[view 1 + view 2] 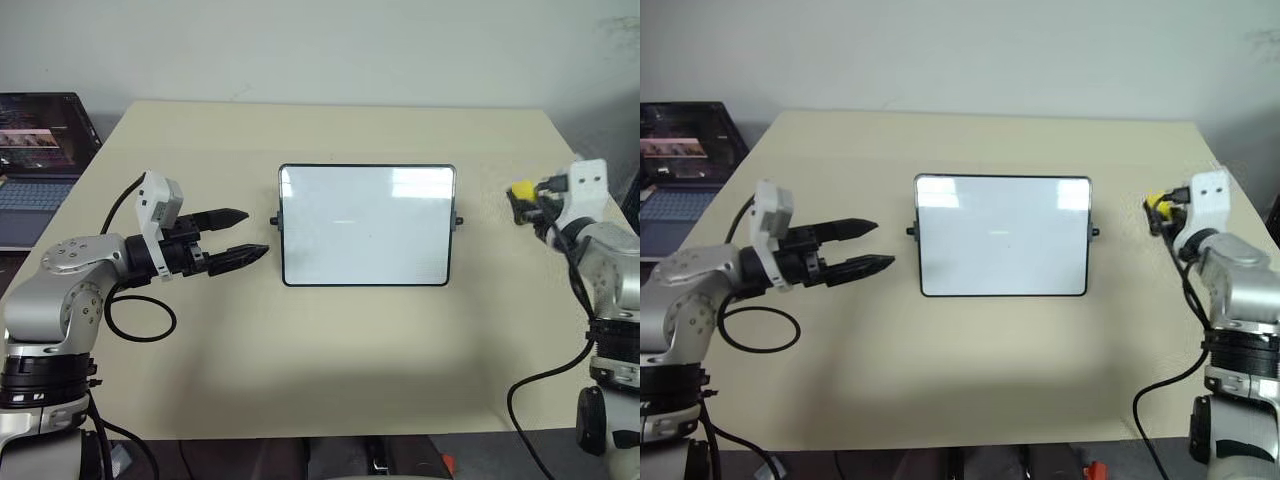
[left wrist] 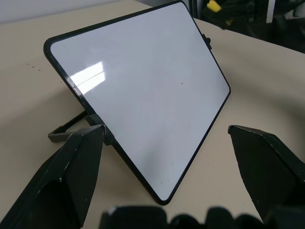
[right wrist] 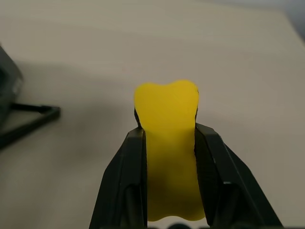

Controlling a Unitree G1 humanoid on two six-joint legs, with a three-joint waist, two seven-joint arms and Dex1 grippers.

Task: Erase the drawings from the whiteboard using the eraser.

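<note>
From the head views, the whiteboard (image 1: 366, 225) stands propped at the middle of the counter (image 1: 330, 360), and its white face looks clean: none of the drawings can be made out on it, only glare and perhaps a faint speck. The left pincer (image 1: 240, 235) hangs just beside the board's left edge, pointing at it, its two black fingers spread apart with nothing between them. The right pincer (image 1: 520, 200) is well off the board's right side, with the yellow eraser (image 1: 521, 189) at its tip.

The left wrist view has the board just ahead of the open fingers (image 2: 71, 167), tilted on its stand, its surface bare apart from a tiny dot.

The right wrist view shows the right pincer clamped on the eraser (image 3: 169, 143), squeezing it in at the waist, above bare counter.

By my reading the wiping is done; what may be left is setting the eraser down.
</note>
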